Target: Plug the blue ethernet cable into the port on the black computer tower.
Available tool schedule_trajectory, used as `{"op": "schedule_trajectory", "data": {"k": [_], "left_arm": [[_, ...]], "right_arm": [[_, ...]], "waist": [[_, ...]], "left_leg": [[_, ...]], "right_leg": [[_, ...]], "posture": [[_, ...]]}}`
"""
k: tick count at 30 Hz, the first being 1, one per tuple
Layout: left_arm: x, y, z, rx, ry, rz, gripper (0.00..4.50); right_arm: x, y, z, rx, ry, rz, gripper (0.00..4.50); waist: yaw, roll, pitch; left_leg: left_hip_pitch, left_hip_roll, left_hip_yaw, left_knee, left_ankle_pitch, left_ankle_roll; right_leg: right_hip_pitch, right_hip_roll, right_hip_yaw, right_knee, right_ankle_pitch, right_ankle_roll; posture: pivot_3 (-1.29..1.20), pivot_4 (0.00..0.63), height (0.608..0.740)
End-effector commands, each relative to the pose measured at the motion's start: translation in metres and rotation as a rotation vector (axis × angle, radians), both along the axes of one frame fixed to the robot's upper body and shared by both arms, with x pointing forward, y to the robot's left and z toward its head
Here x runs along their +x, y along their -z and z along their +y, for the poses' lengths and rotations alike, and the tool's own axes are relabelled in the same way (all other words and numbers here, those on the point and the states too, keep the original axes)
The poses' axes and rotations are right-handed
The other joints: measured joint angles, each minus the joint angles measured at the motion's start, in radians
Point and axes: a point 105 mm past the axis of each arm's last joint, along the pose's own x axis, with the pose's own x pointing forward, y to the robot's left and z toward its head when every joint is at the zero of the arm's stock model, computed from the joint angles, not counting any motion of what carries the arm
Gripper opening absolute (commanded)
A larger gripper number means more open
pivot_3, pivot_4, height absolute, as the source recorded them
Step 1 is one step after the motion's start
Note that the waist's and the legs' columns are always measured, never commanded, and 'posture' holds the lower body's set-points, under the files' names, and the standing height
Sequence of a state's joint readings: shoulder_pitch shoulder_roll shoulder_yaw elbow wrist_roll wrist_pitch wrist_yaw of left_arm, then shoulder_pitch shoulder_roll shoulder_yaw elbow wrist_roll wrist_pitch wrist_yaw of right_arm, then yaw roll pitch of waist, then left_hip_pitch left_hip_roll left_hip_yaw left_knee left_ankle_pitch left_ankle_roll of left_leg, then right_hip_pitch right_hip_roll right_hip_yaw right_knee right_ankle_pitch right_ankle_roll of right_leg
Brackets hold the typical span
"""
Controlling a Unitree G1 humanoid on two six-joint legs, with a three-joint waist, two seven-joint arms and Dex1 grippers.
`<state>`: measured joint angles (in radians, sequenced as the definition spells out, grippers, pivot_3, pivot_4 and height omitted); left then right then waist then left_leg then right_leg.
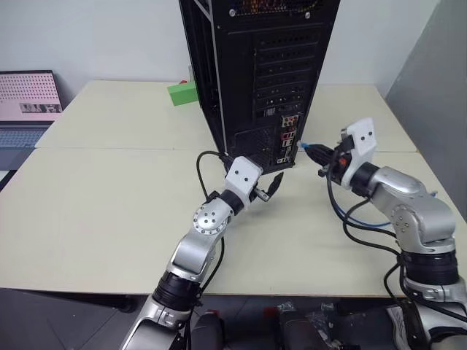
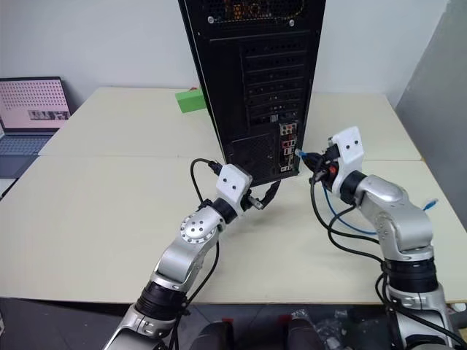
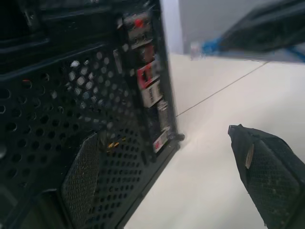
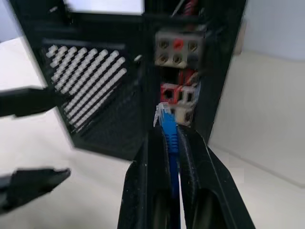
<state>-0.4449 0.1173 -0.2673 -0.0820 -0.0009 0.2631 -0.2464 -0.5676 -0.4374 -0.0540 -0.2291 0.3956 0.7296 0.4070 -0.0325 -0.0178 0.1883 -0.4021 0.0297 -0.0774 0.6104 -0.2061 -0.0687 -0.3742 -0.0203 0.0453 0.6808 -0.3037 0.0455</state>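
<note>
The blue ethernet cable [image 4: 168, 136] is pinched near its clear plug between the two black fingers of the right gripper [image 4: 172, 143], which are pressed together on it. The plug is held just in front of the rear connector column of the black computer tower [image 1: 255, 73], close to the lower sockets but not yet seated. Which of these sockets is the port cannot be told (the connectors are blurred in the right wrist view). The rest of the cable is seen trailing back under the right arm and lying in a loop on the table [image 2: 87, 211], its far end resting near the table's right edge [image 2: 430, 205].

The tower is stood upright on the beige table, its rear panel with slot covers and perforated vents turned toward the robot. The left gripper [image 1: 268, 188] is held low beside the tower's bottom rear corner, its fingers spread apart and nothing between them; no contact with the case can be made out. A green block [image 1: 182, 93] is placed behind the tower on the left, and an open laptop [image 2: 33, 109] is set at the far left.
</note>
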Motion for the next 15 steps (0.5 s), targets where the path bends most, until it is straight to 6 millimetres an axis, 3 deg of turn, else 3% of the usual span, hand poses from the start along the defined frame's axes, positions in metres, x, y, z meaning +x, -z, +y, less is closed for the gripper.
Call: {"op": "schedule_trajectory", "data": {"k": [1, 15], "left_arm": [[-0.003, -0.021, -0.005, -0.025, -0.008, -0.049, 4.34], [0.001, -0.026, -0.003, -0.040, -0.051, -0.053, 4.34]], "right_arm": [[0.002, -0.016, 0.007, 0.009, 0.038, -0.076, 0.00], [0.010, -0.006, 0.024, 0.028, 0.074, -0.051, 0.00]], "waist": [[0.001, 0.000, 0.000], [0.000, 0.000, 0.000]], "left_leg": [[0.000, 0.000, 0.000, 0.000, 0.000, 0.000], [0.000, 0.000, 0.000, 0.000, 0.000, 0.000]], "right_leg": [[0.000, 0.000, 0.000, 0.000, 0.000, 0.000], [0.000, 0.000, 0.000, 0.000, 0.000, 0.000]], "posture": [[0.00, 0.150, 0.740], [0.00, 0.150, 0.740]]}}
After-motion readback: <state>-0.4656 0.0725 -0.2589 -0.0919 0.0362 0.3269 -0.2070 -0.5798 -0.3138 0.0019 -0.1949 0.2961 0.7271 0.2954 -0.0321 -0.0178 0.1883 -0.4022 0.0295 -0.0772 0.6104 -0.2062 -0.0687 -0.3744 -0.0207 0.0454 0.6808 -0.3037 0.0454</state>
